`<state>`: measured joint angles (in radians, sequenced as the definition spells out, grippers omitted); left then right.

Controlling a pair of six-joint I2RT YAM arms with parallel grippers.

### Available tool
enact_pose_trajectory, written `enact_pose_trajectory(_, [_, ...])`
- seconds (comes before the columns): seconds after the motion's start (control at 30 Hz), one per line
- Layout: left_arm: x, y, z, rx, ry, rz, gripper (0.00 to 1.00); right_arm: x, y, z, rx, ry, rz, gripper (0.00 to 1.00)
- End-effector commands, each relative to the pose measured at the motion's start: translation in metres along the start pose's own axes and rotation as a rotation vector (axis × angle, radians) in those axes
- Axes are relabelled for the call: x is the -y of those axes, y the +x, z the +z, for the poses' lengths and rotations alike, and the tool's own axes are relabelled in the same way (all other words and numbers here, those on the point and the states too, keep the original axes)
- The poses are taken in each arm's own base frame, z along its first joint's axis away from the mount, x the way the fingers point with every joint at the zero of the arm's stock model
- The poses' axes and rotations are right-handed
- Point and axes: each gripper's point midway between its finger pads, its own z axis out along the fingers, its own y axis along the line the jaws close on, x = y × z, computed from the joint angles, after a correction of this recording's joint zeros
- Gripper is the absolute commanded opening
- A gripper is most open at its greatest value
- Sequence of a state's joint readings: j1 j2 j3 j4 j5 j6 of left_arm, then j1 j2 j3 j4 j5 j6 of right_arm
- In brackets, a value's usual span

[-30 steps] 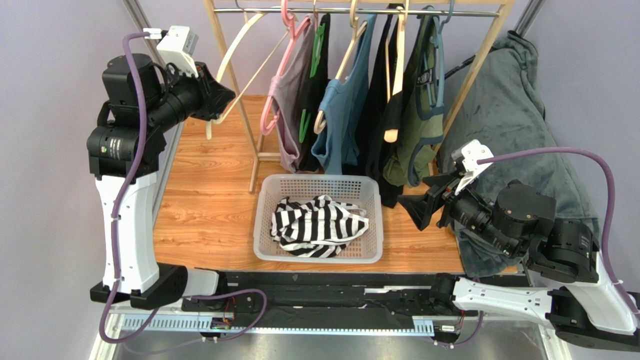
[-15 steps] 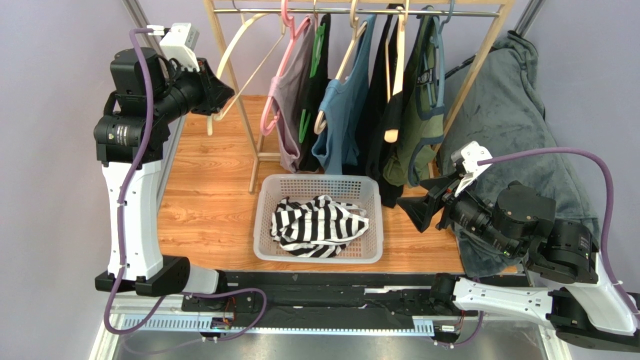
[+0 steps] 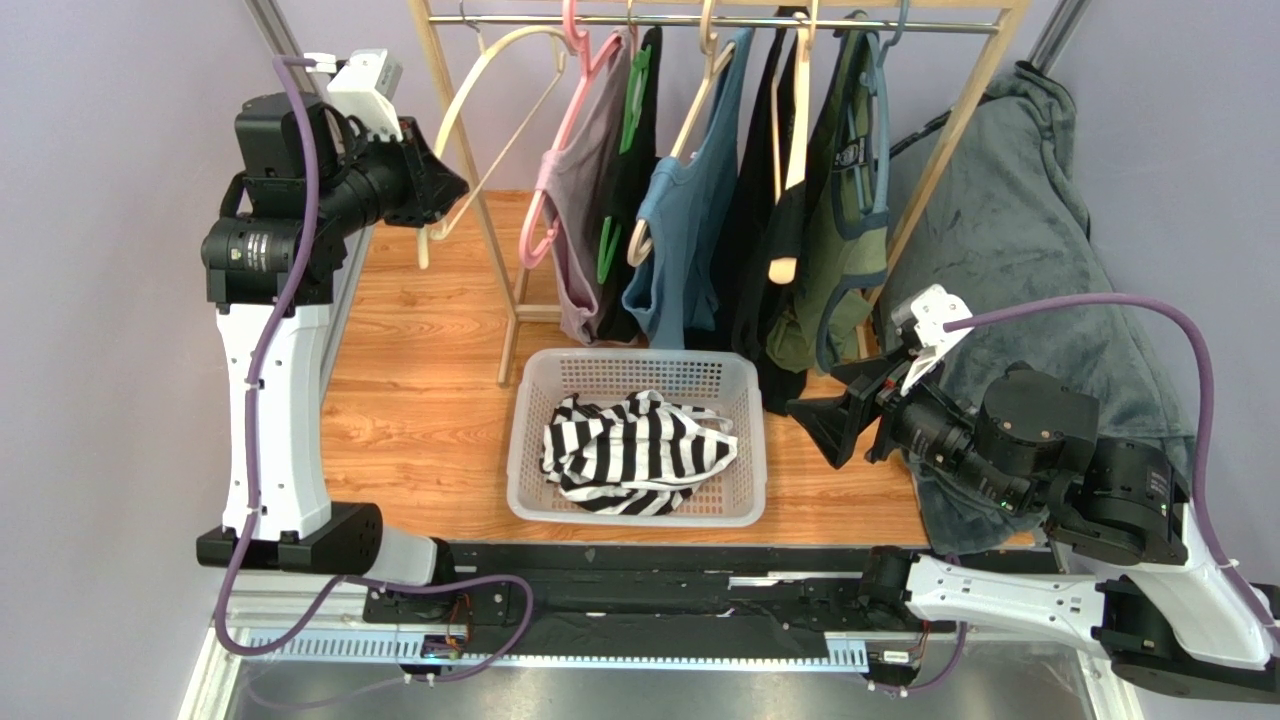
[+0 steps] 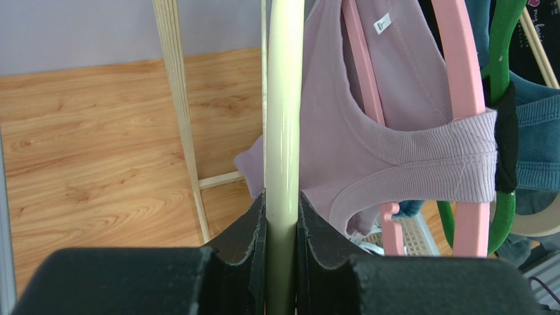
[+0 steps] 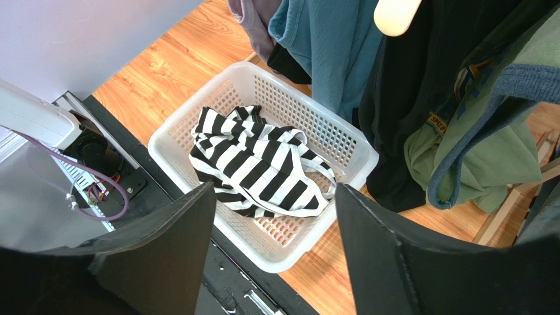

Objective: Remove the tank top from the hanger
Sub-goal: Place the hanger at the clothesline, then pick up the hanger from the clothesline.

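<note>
Left end effector [image 4: 282,203]: pressed together on the lower arm of the cream hanger [image 4: 284,98], pinching it between both pads.
Hanger: bare, running straight up out of the left end effector's jaws, its hook end toward the rack [image 3: 706,18].
Beyond the left end effector: a lilac top [image 4: 394,151] on a pink hanger [image 4: 468,85], just right of the cream one.
Right end effector [image 5: 275,197]: spread wide, nothing between the jaws, held above the surface [image 3: 406,405].
Tank top [image 5: 256,164]: black-and-white striped, crumpled in the white basket [image 5: 368,161], below and ahead of the right end effector, apart from it and well apart from the left one.
Basket: under the hanging clothes, just left of the right end effector in the top view.
</note>
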<state>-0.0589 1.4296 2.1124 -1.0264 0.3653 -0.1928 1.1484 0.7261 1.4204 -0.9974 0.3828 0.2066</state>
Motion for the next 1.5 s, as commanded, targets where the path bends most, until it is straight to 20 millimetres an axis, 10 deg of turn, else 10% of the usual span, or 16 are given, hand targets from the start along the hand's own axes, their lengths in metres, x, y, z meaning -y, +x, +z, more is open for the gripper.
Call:
enact_pose_trajectory(0.0, [0.011,-0.007,-0.015,0.052,0.042,0.033,0.12,-0.001,-0.010,0.003,0.028,0.006,0.017,0.77])
enact_pose_trajectory(0.2, [0.018,-0.003,-0.036,0.077,0.046,0.075,0.85,0.000,-0.014,0.009,0.025,0.041,0.042,0.90])
enact_pose_trajectory(0.27, [0.019,-0.001,-0.045,0.092,0.037,0.101,0.94,-0.007,-0.025,0.006,0.078,0.001,0.086,0.99])
enact_pose_trajectory(0.43, [0.017,0.012,-0.053,0.097,0.024,0.132,0.95,-0.006,-0.036,-0.003,0.223,-0.033,0.203,1.00])
enact_pose_trajectory(0.63, [0.040,-0.029,-0.102,0.305,0.042,0.310,0.96,-0.006,-0.027,0.019,0.119,0.030,0.117,0.84])
enact_pose_trajectory(0.77, [0.071,-0.049,-0.130,0.417,0.147,0.407,0.96,0.010,-0.022,0.038,0.029,0.186,0.060,0.66])
enact_pose_trajectory(1.0, [0.135,-0.077,-0.152,0.519,0.460,0.427,0.97,0.021,-0.025,0.045,0.079,0.278,0.121,0.73])
enact_pose_trajectory(1.2, [0.153,-0.100,-0.128,0.540,0.507,0.412,0.98,0.024,-0.017,0.047,0.073,0.302,0.168,0.72])
enact_pose_trajectory(1.47, [0.141,-0.065,-0.033,0.356,0.364,0.424,0.98,0.023,-0.006,0.048,0.066,0.300,0.217,0.69])
